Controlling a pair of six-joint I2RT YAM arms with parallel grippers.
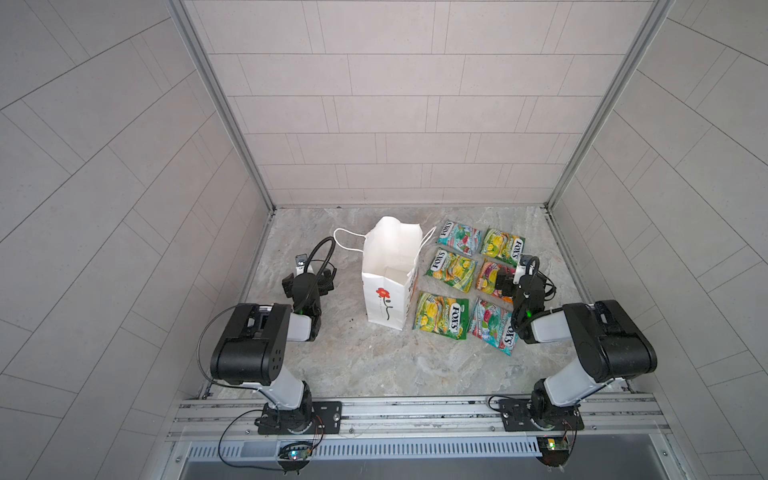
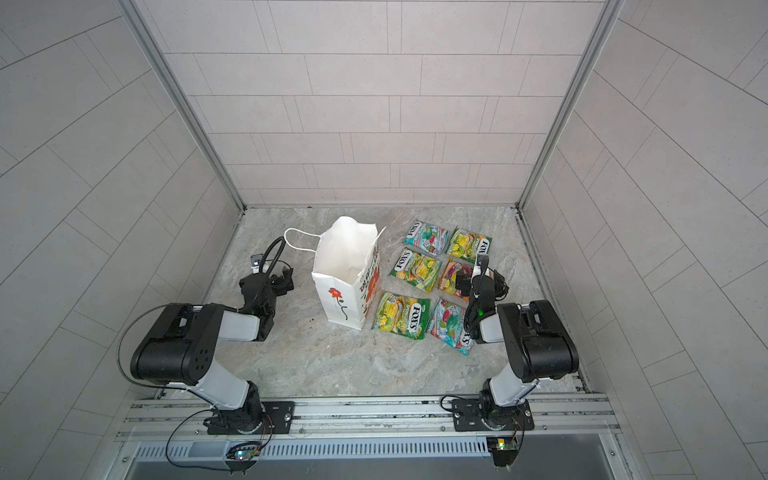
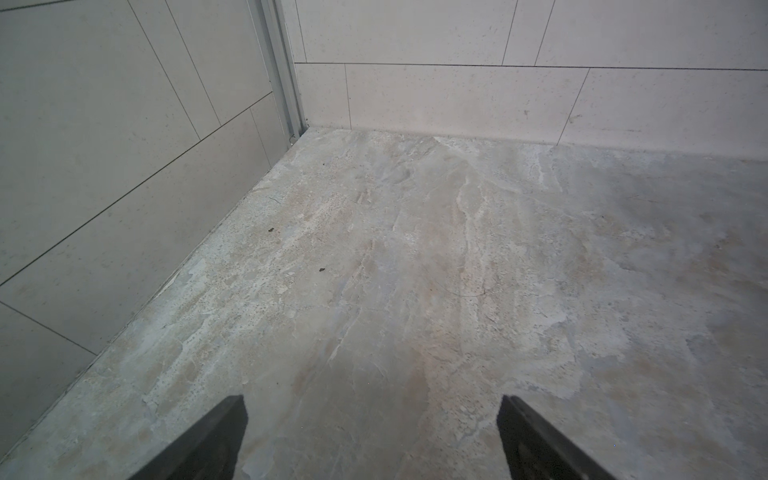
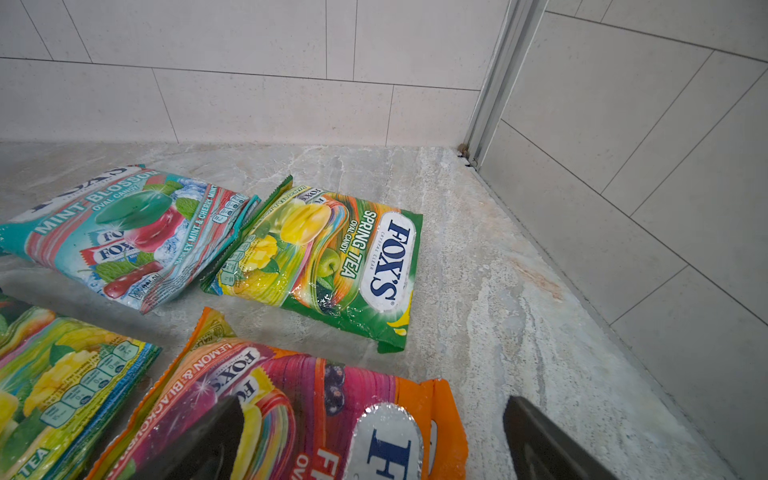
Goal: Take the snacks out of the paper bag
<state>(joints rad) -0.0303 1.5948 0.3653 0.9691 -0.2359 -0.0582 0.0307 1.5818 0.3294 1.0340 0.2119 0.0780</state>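
Snacks (image 1: 451, 270): six packets flat on tabletop (image 1: 374, 361), two columns just right of paper bag (image 1: 384, 303). Bag upright, mouth open, visible interior plain white. Right hand (image 4: 372, 419) wide open over red-yellow packet (image 4: 291, 386), gripping nothing. Left hand (image 3: 370, 415) wide open, left of bag.

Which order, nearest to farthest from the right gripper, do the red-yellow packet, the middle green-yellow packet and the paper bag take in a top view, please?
1. The red-yellow packet, under the right gripper.
2. The middle green-yellow packet, just left of it.
3. The paper bag, farthest left, standing.
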